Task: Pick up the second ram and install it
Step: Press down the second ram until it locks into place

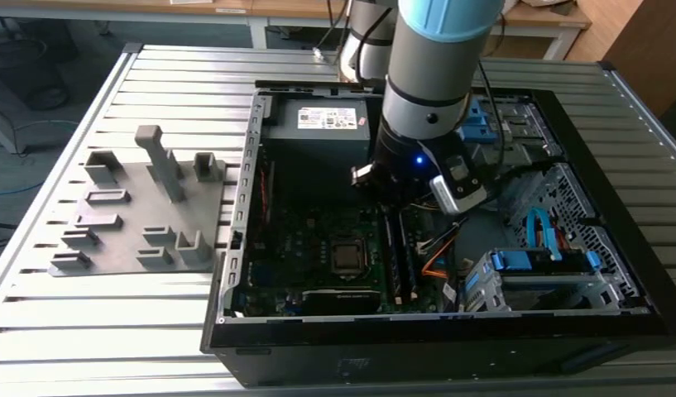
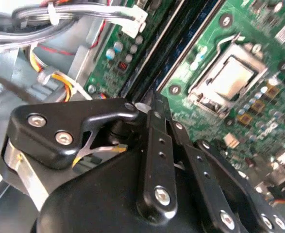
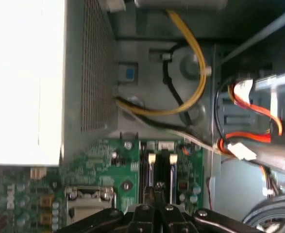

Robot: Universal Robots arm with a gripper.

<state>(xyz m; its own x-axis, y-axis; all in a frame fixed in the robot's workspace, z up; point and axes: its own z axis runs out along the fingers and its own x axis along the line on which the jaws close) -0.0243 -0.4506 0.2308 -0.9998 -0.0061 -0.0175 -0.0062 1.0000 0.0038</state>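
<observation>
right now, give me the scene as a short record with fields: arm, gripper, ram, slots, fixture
arm: grey Universal Robots arm reaching down into the open black computer case
gripper: black gripper directly over the memory slots, fingers closed together
ram: cannot tell if a stick is between the fingers
slots: two long parallel memory slots on the green motherboard, beside the silver processor socket
fixture: grey plastic fixture blocks outside the case, on the exterior view's left

The open computer case (image 1: 448, 331) lies on the slatted table (image 1: 83, 331). Beside the case, toward the exterior view's left, sits the fixture block tray (image 1: 133, 211). Inside the case, the motherboard (image 1: 304, 265) occupies the floor, with the power supply (image 1: 321, 124) behind it and the drive cage (image 1: 542, 273) on the exterior view's right. The CPU socket (image 1: 346, 256) sits on the motherboard; the memory slots (image 1: 399, 256) run just beside it, toward the drive cage.
</observation>
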